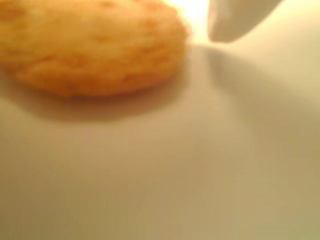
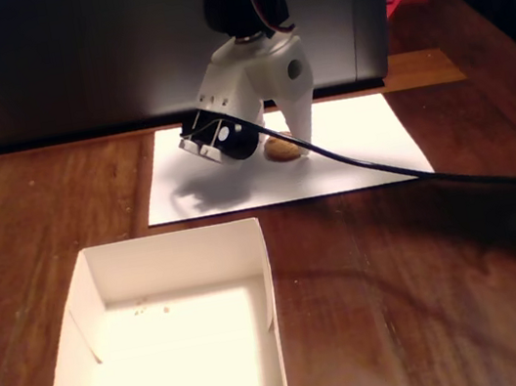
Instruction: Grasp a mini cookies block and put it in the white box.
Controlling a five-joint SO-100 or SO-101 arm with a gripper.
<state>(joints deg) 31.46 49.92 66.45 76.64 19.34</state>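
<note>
- In the fixed view, the white box [image 2: 180, 350] is sitting open-topped toward the front left of the wooden worktop [image 2: 432, 283], with a few tiny crumbs lying on its floor near the back wall.
- Behind it, a flat white paper sheet [image 2: 370, 149] is lying toward the back edge of the worktop, well apart from the box.
- Your gripper [image 2: 275, 145] is reaching down over that sheet, with the black wrist camera [image 2: 224, 139] hanging on its left side and a white finger [image 2: 296, 112] standing just to the right of the cookie.
- The mini cookies block [image 2: 281, 150] is resting flat on the sheet, right at the base of that finger; in the wrist view it [image 1: 95, 47] is filling the upper left, blurred, with a white fingertip [image 1: 235, 22] just beside its right edge.
- The jaws are partly open, though only one finger is showing clearly.
- A black cable [image 2: 413, 172] is running from the gripper across the sheet toward the right edge of the worktop.
</note>
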